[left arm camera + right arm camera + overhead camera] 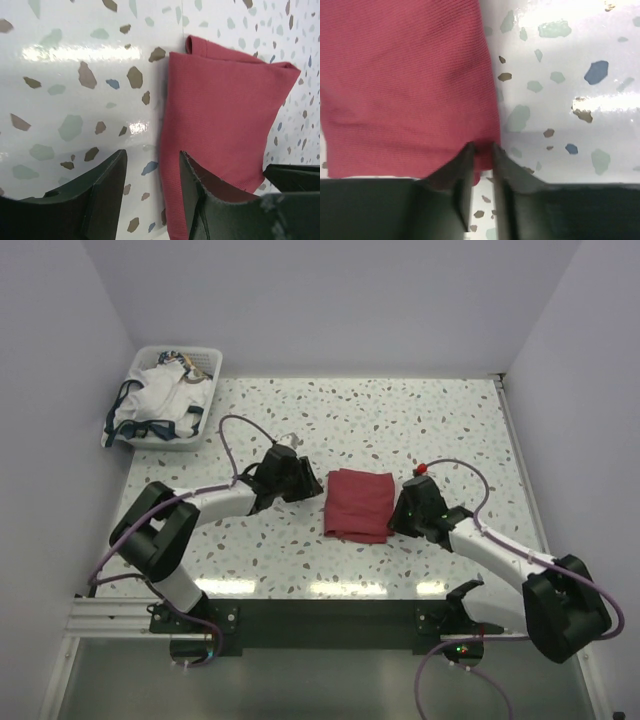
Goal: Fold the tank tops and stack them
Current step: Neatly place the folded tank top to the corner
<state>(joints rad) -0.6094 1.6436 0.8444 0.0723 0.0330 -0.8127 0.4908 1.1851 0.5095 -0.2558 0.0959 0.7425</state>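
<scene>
Top external entry: dark red tank top, folded, lying on the table

**Location.** Centre of the table, between the two arms. The white tank top lies crumpled in a basket at the far left corner, well apart, not yet folded.

**Orientation.** A flat folded packet, close to square. Its slightly longer axis appears to run far to near, leaning a little leftward at the near end. In the left wrist view, one corner shows a rolled lip of cloth that points away from the camera.

**Right tool**. The jaws are slightly open and opening, and hold nothing, near a corner of the packet.

**Left tool**. The jaws are part open and hold nothing. The cloth's left edge runs up between them, and one finger overlaps the packet.

**Hazards, as judged.**
- A lift or pull by the right tool on only a small pinch would likely drag the upper layer and open the fold.
- Closing the left tool where it stands could catch only the top ply, and the layers would skew.
- The rolled corner is loose and may flop out if the packet is slid.
- Any skew here would leave an uneven base for stacking the white top.
</scene>
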